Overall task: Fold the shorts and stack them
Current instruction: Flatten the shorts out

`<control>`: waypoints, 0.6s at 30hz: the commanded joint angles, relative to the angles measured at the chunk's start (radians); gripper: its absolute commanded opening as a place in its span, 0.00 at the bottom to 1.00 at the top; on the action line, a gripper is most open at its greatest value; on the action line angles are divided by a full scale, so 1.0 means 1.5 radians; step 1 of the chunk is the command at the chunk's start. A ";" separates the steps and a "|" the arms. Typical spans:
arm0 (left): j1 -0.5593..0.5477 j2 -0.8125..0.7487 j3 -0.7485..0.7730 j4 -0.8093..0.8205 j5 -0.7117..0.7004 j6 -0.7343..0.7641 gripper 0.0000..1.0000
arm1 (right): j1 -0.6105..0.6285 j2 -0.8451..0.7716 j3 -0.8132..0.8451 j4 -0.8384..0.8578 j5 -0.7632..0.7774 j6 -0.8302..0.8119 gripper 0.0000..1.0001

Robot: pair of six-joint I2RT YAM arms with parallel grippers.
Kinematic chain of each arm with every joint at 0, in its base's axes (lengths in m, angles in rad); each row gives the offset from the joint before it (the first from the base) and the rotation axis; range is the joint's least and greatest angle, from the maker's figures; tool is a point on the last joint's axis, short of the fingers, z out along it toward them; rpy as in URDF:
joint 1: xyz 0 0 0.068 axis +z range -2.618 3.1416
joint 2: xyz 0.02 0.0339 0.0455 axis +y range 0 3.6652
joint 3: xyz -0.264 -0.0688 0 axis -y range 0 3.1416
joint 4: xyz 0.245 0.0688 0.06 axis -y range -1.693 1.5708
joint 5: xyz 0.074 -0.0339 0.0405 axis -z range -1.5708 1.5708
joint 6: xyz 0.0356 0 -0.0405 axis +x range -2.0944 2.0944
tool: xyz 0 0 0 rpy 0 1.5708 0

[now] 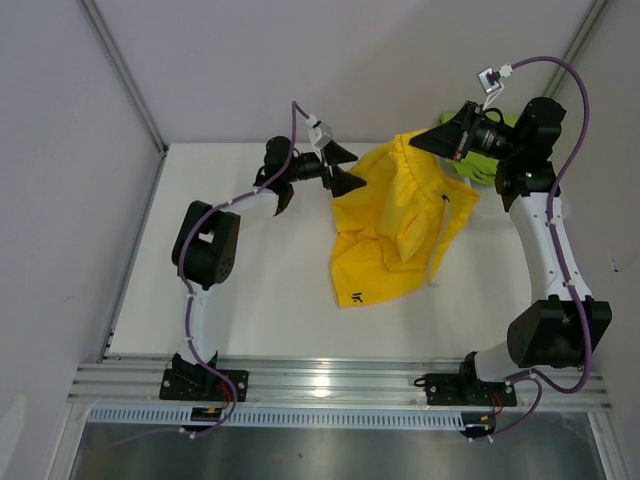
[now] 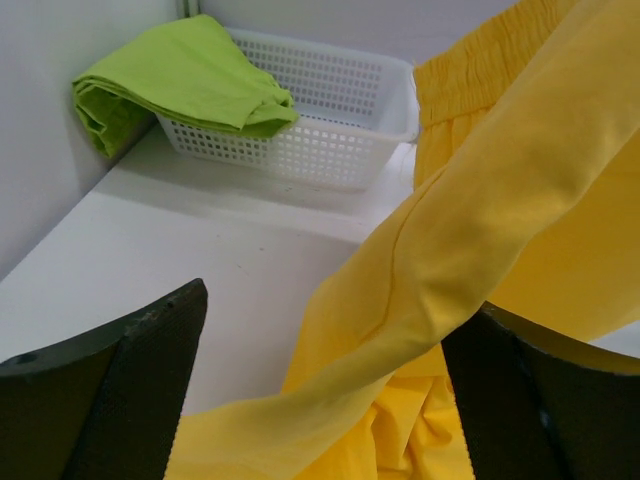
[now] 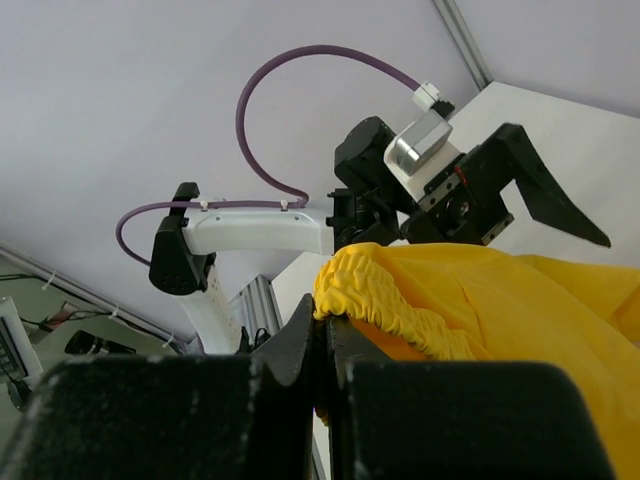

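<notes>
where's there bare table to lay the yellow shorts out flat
Bare table runs along the near edge, between the yellow shorts and the rail, and across the left side around the left arm. The far right corner is crowded: white mesh basket, lime green shorts draped over its rim, and the right gripper shut on the yellow waistband.

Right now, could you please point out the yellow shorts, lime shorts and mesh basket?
yellow shorts (image 1: 400, 235): top view, centre.
lime shorts (image 2: 180, 70): left wrist view, upper face.
mesh basket (image 2: 300, 155): left wrist view, front wall.
</notes>
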 commanded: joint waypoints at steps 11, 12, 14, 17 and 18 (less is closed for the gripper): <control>-0.038 -0.052 -0.076 -0.079 0.005 0.143 0.56 | -0.008 0.026 0.087 0.071 0.014 0.090 0.00; -0.040 -0.053 -0.078 -0.088 0.001 0.159 0.56 | -0.008 0.025 0.092 0.076 0.012 0.097 0.00; -0.045 -0.053 -0.079 -0.105 -0.007 0.163 0.54 | -0.009 0.027 0.110 0.079 0.008 0.110 0.00; -0.046 -0.054 -0.077 -0.122 -0.023 0.171 0.43 | -0.011 0.020 0.126 0.073 0.007 0.114 0.00; -0.046 -0.057 -0.077 -0.141 -0.031 0.192 0.41 | -0.012 0.017 0.128 0.070 0.008 0.114 0.00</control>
